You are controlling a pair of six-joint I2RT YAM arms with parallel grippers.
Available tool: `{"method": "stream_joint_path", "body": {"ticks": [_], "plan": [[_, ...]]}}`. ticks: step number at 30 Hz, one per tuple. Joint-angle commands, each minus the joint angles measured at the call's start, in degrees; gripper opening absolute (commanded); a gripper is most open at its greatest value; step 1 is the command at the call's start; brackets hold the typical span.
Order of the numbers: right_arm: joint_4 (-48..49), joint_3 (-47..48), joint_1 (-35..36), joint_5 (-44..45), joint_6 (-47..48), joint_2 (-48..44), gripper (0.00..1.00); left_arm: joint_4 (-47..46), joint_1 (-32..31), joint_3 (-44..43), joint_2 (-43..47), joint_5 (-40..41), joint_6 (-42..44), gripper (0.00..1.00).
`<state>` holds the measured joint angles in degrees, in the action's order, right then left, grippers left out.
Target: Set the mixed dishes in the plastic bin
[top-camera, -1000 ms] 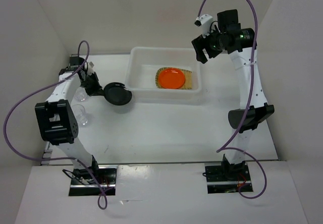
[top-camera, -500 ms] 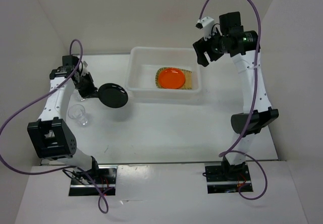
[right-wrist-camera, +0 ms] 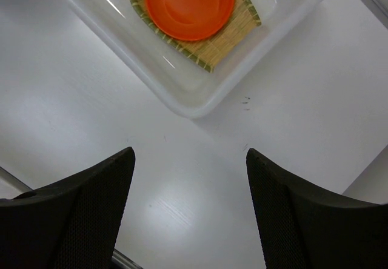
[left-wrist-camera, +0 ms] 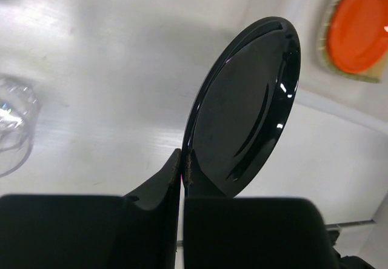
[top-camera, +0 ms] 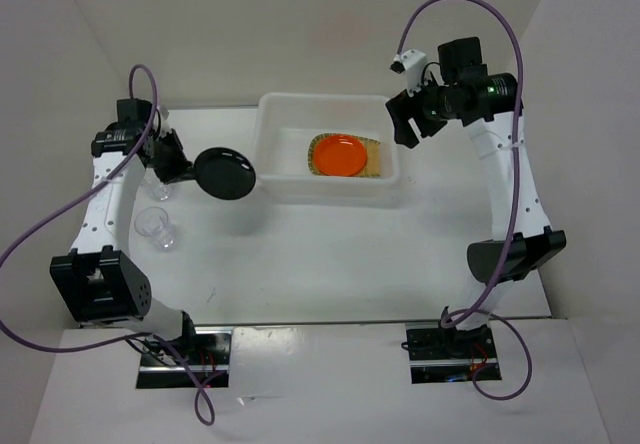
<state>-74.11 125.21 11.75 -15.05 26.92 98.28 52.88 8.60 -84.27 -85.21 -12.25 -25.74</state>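
Observation:
My left gripper (top-camera: 186, 170) (left-wrist-camera: 183, 160) is shut on the rim of the small glossy black plate (top-camera: 225, 172) (left-wrist-camera: 248, 105). It holds the plate tilted on edge above the table, just left of the plastic bin (top-camera: 330, 100) (right-wrist-camera: 194, 106). In the bin the orange plate (top-camera: 337, 154) (right-wrist-camera: 189, 2) (left-wrist-camera: 361, 28) rests on the bamboo tray (top-camera: 374, 160) (right-wrist-camera: 229, 41). One clear cup (top-camera: 154, 226) stands on the table at the left. Another clear cup (top-camera: 159, 192) (left-wrist-camera: 12, 123) shows partly beside the left arm. My right gripper (top-camera: 410, 124) (right-wrist-camera: 190, 154) hangs open and empty over the bin's right end.
White walls close in the table at the left, back and right. The two arm bases (top-camera: 180, 349) (top-camera: 448, 349) sit at the near edge.
The left arm has lifted the black plate a little and swung its elbow back toward the near left. The right gripper has drifted slightly toward the near edge.

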Motion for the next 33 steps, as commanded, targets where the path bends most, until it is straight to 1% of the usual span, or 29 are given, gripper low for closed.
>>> {"method": "stream_joint_path", "body": {"ticks": [1, 2, 5, 6, 10, 12, 14, 15, 16, 17, 18, 19, 21, 22, 25, 27, 28, 30, 32, 33], "plan": [[-0.07, -1.28, 0.21, -1.65, 0.68, -4.05, 0.79, -5.5, -1.83, -6.24, 0.84, -6.11, -3.09, 0.0], [-0.07, -1.89, 0.21, -1.65, 0.68, -4.06, 0.79, -5.51, -2.44, -9.3, -0.04, -6.12, -3.7, 0.0], [-0.07, -3.03, 0.21, -1.65, 0.68, -5.12, 0.79, -7.61, -3.5, -13.01, -2.84, -8.74, -5.02, 0.0], [-0.07, -3.65, 0.21, -1.65, 0.68, -5.72, 0.79, -9.71, -3.5, -14.85, -3.73, -10.15, -6.16, 0.0], [-0.07, -5.15, 0.21, -1.65, 1.2, -6.35, 0.78, -15.08, -8.41, -19.42, -10.22, -14.28, -7.4, 0.0], [-0.07, -5.15, 0.21, -1.65, 1.21, -6.35, 0.78, -17.19, -11.4, -21.8, -15.67, -16.13, -7.93, 0.0], [0.54, -4.53, 0.21, -0.95, 0.69, -6.96, 0.78, -17.73, -15.09, -26.37, -21.12, -16.14, -8.54, 0.0], [1.24, -3.66, -0.4, -0.43, 0.16, -6.96, 0.79, -17.73, -16.32, -28.12, -22.97, -16.14, -8.54, 0.0], [1.24, -3.13, -1.11, -0.42, -0.54, -6.96, 0.83, -17.73, -17.64, -30.4, -26.99, -15.35, -8.54, 0.0], [2.03, -2.43, -1.11, 0.1, -1.16, -7.48, 0.87, -16.51, -18.87, -32.6, -29.11, -15.35, -8.54, 0.0], [2.04, -2.42, -1.72, 0.11, -1.16, -7.49, 0.91, -15.8, -21.41, -37.76, -31.14, -14.39, -7.84, 0.0], [2.04, -2.42, -1.73, 0.11, -1.16, -7.49, 0.95, -15.18, -22.65, -40.25, -34.9, -13.68, -6.97, 0.0], [2.04, -2.42, -2.26, -0.5, -1.16, -8.02, 0.95, -14.56, -25.37, -44.12, -38.44, -13.15, -6.44, 0.0], [2.04, -2.42, -2.26, -0.51, -1.16, -8.02, 0.96, -13.78, -25.91, -47.45, -42.02, -13.15, -6.43, 0.0], [2.04, -2.42, -2.78, -1.12, -1.16, -8.63, 0.96, -11.23, -27.93, -53.0, -47.66, -12.63, -6.43, 0.0], [2.04, -2.42, -2.78, -1.12, -1.16, -8.63, 0.96, -10.43, -28.89, -58.36, -50.13, -12.1, -6.43, 0.0], [2.04, -2.42, -2.78, -1.12, -1.16, -8.63, 0.96, -9.39, -28.9, -60.29, -52.84, -12.09, -6.43, 0.0], [2.04, -3.04, -3.31, -1.12, -1.16, -9.25, 0.96, -6.23, -29.52, -67.75, -56.19, -11.4, -6.43, 0.0], [2.04, -3.04, -3.31, -1.12, -1.16, -9.77, 0.96, -1.24, -29.52, -74.86, -62.34, -10.61, -6.43, 0.0], [2.04, -3.65, -3.92, -1.12, -1.16, -9.77, 0.96, 0.62, -29.52, -85.08, -67.75, -9.9, -6.43, 0.0]]}}
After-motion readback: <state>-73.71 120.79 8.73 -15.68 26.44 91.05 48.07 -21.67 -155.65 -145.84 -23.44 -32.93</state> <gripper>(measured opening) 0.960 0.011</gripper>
